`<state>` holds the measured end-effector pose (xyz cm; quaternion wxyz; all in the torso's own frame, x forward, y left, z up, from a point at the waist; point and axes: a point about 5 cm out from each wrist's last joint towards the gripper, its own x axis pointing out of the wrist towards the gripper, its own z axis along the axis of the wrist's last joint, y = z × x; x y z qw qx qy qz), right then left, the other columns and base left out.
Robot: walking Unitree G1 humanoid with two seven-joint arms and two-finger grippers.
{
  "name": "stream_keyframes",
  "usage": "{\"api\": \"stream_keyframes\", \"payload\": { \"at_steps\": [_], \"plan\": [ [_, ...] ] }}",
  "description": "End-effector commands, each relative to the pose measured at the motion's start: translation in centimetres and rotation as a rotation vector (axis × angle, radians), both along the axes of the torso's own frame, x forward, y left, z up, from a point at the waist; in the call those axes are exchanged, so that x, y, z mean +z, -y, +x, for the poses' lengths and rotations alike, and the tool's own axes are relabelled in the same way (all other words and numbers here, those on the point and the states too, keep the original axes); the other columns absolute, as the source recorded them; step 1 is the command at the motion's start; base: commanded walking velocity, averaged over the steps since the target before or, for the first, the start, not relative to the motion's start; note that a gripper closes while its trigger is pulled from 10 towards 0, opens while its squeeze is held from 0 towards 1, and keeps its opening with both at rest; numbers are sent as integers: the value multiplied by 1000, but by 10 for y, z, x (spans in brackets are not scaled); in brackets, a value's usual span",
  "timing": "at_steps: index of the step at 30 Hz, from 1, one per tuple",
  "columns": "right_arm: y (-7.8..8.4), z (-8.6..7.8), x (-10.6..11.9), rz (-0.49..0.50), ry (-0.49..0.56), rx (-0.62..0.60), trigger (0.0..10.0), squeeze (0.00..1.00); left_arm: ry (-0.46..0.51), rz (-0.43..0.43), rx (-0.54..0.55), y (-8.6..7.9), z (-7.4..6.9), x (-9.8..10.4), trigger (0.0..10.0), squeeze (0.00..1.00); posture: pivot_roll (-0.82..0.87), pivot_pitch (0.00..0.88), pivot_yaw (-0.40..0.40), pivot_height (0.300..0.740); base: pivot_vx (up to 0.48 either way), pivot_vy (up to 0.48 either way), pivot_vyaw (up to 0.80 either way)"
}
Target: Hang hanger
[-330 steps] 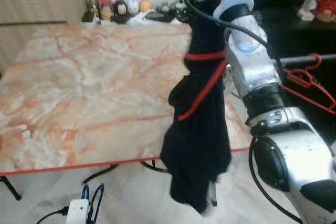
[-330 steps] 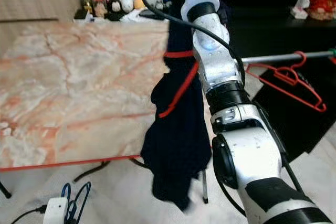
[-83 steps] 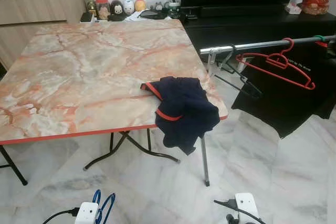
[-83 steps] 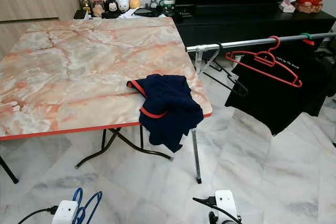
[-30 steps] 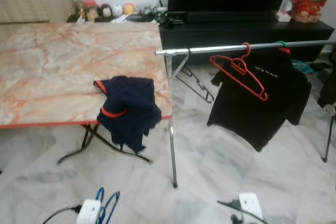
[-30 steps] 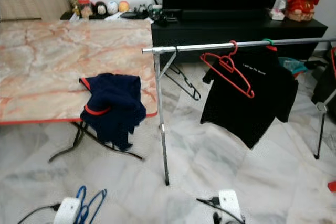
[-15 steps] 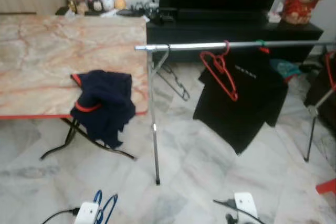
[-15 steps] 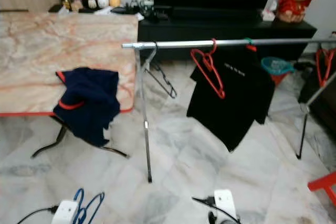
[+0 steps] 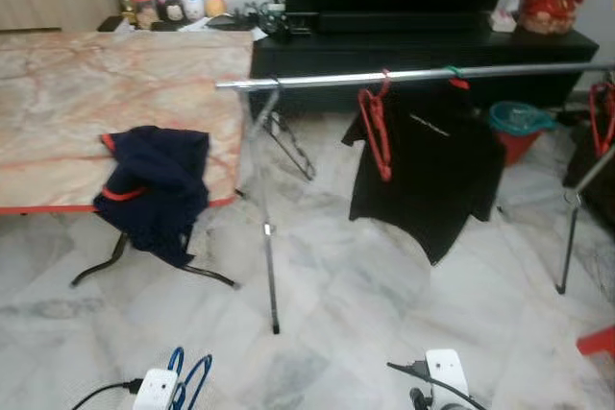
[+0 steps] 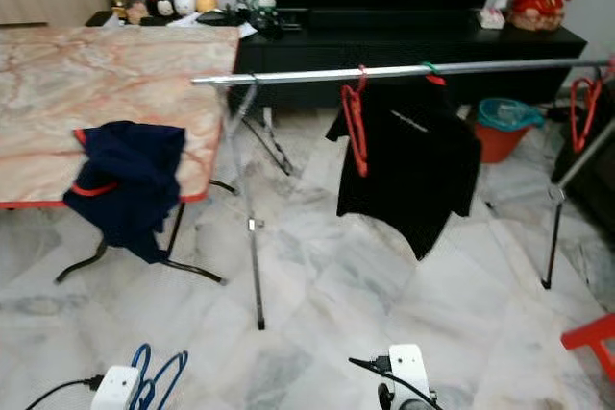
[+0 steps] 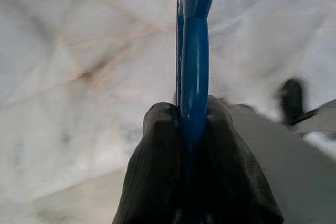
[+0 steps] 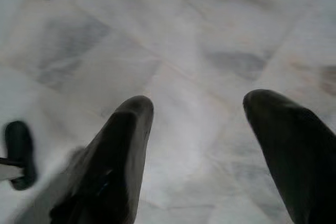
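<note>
While the left gripper [image 11: 191, 129] hangs low, clamped on the blue hanger [image 9: 190, 374], the rail [image 9: 404, 76] stands well ahead and above it, so lifting and hooking remain undone; the right gripper [image 12: 197, 111] is spread, empty, over floor.

Right arm no longer raised with the navy garment [image 9: 154, 189], garment now draped over the desk [image 9: 58, 103] edge, camera swung right, rail [image 9: 404, 75] with red hanger [image 9: 375, 127] and black shirt [image 9: 437, 165] now central
</note>
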<state>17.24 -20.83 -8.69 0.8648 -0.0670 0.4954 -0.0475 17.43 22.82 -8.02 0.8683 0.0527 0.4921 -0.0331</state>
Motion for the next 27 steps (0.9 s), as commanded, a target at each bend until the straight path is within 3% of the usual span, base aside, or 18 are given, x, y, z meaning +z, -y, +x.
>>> {"api": "stream_keyframes", "payload": {
  "at_steps": [1, 27],
  "plan": [
    [-2, 5, 2, 9, 18, -18, 10000, 0, -17, 11, -18, -3, -5, -1, 10000, 0, -74, 0, -38, 740, 0, -281, 0],
    [-2, 5, 2, 5, 20, -18, 10000, 0, -18, 8, -25, -3, -5, -1, 10000, 0, -75, 0, -36, 740, 0, -283, 0]
  ]
}}
